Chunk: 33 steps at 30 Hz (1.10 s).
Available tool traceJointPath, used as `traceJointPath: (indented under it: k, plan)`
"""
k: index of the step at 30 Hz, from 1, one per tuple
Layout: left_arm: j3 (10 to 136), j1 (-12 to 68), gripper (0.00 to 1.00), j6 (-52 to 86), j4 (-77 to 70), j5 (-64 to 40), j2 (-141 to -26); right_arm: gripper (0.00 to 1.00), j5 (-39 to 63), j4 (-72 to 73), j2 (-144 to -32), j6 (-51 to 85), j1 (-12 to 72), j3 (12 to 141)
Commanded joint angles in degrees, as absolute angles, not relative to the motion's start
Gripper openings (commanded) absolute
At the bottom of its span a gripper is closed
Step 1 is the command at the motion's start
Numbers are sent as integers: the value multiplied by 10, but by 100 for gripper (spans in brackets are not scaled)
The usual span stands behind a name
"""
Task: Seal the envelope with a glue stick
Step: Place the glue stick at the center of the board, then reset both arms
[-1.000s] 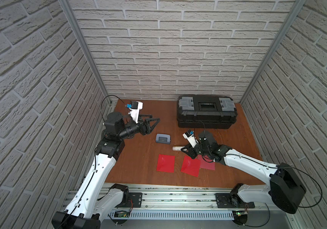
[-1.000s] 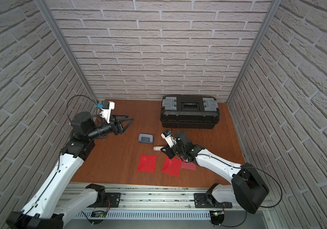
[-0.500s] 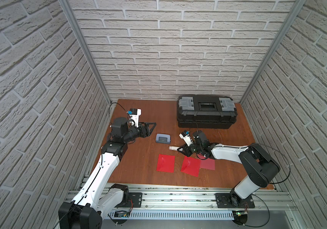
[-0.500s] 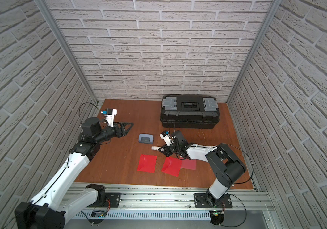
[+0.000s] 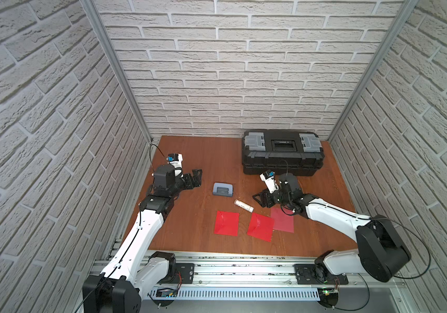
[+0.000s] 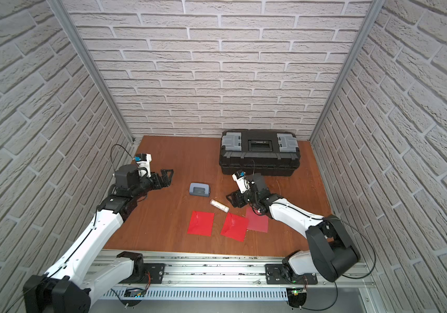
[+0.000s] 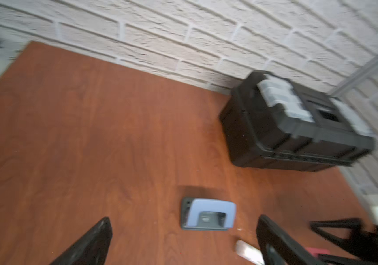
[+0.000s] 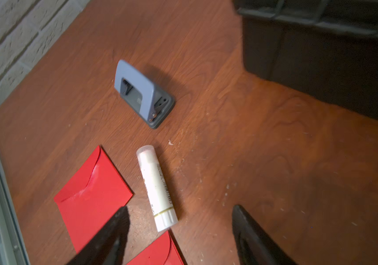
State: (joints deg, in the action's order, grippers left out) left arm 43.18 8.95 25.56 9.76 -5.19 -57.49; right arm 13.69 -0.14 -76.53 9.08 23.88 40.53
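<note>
- The glue stick [image 5: 243, 205] lies flat on the table [image 5: 203, 151], capped, with nothing gripping it.
- Its cap end points far-left toward the hole punch [image 5: 223, 189]. Its base end sits just beside the far corner of the middle envelope [image 5: 260, 226], and I cannot tell whether the two touch.
- The right gripper [image 5: 260, 199] hovers low just right of the stick, jaws spread apart and empty. In the right wrist view the stick's base lies ahead of the gap between the fingers [image 8: 117, 227].
- The left gripper [image 5: 197, 178] hangs over the table's left side, well apart from the stick, jaws wide apart and empty.
- The left envelope [image 5: 227, 222] lies flat, near-left of the stick.
- The right envelope [image 5: 283, 223], paler, is partly under the middle one.
- A closed black toolbox [image 5: 282, 151] stands at the far right.
</note>
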Motion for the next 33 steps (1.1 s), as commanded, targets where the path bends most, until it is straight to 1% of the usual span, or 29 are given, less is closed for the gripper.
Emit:
traceJointPath:
  k: [1, 2, 5, 7, 9, 12, 14, 16, 17, 18, 20, 24, 26, 29, 31, 33]
  plan:
    - [401, 83, 98, 222, 107, 131, -591, 96, 11, -58, -711, 100, 210, 401]
    - [391, 82, 98, 215, 93, 158, -596, 100, -17, -68, -699, 105, 199, 401]
    - [356, 80, 98, 185, 31, 260, -619, 100, -105, -90, -666, 95, 160, 396]
    - [327, 80, 98, 144, -40, 293, -641, 100, -179, -66, -647, 66, 141, 376]
    - [302, 77, 98, 115, -118, 306, -666, 99, -200, -24, -633, 44, 109, 350]
    - [277, 74, 98, 76, -225, 310, -719, 99, -172, 92, -620, 5, 64, 288]
    - [266, 72, 98, 50, -290, 312, -760, 99, -146, 178, -623, 18, 35, 247]
    - [248, 63, 98, 41, -372, 306, -803, 99, -104, 252, -640, 41, 6, 214]
    - [249, 60, 98, 38, -378, 301, -812, 99, -93, 286, -652, 42, 1, 202]
    - [252, 55, 98, 35, -383, 284, -815, 99, -85, 318, -669, 39, -2, 191]
    - [231, 43, 98, 32, -454, 251, -825, 99, -64, 381, -701, 17, -6, 176]
    - [221, -2, 98, 56, -519, 176, -878, 99, -31, 423, -746, -5, -12, 195]
    - [234, -19, 98, 71, -484, 138, -875, 99, -11, 446, -783, -1, -15, 205]
    - [228, -23, 98, 68, -501, 115, -883, 99, -2, 472, -827, -5, -14, 212]
    - [211, -25, 98, 57, -558, 90, -905, 99, -12, 479, -846, -3, -14, 216]
    - [216, -26, 98, 59, -530, 85, -898, 99, -6, 503, -869, -4, -14, 217]
